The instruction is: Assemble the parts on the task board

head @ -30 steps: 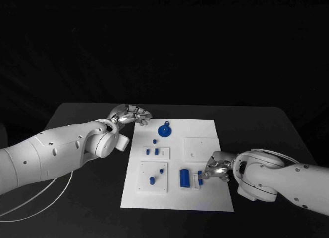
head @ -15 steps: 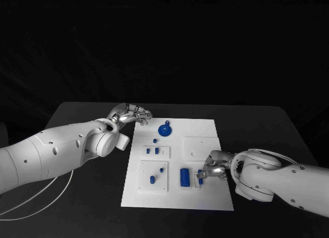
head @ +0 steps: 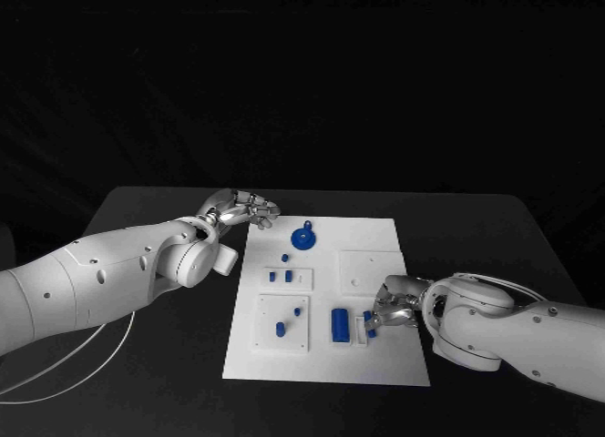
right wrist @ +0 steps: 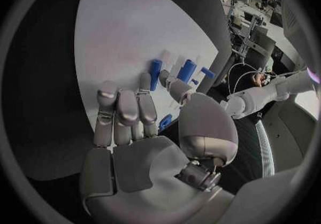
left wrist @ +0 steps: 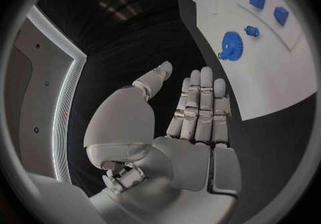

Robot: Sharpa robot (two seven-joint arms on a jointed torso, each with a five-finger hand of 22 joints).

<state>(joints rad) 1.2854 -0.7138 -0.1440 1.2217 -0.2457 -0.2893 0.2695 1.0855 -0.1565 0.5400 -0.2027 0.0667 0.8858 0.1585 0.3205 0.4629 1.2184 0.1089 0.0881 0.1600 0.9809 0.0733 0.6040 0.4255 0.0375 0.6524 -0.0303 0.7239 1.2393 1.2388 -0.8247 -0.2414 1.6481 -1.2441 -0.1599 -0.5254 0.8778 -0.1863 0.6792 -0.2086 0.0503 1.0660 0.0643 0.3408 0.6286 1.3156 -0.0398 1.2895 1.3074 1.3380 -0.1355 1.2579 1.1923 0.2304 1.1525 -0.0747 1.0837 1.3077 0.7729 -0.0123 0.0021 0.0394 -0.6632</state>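
Observation:
The white task board (head: 382, 360) lies mid-table. On it are a blue gear (head: 302, 239), small blue blocks (head: 279, 275), two blue pegs (head: 288, 320) and a blue cylinder (head: 341, 325). My right hand (head: 397, 305) is low over the board's right side. Its thumb and one finger pinch a slim blue part (head: 370, 320) standing at a white slot beside the cylinder; the same blue part (right wrist: 155, 69) lies between those fingertips (right wrist: 144, 80), and the cylinder (right wrist: 185, 70) lies just past it. My left hand (head: 240, 211) hovers off the board's far left corner, fingers (left wrist: 200, 101) straight, holding nothing, and the gear (left wrist: 230, 53) lies to their right.
The board's far right quarter holds a raised white square (head: 368, 270) with nothing on it. Black table (head: 171, 364) surrounds the board. A white cable (head: 66, 373) loops at the near left.
My right hand has stayed in place at the slim blue part. The left arm has not moved.

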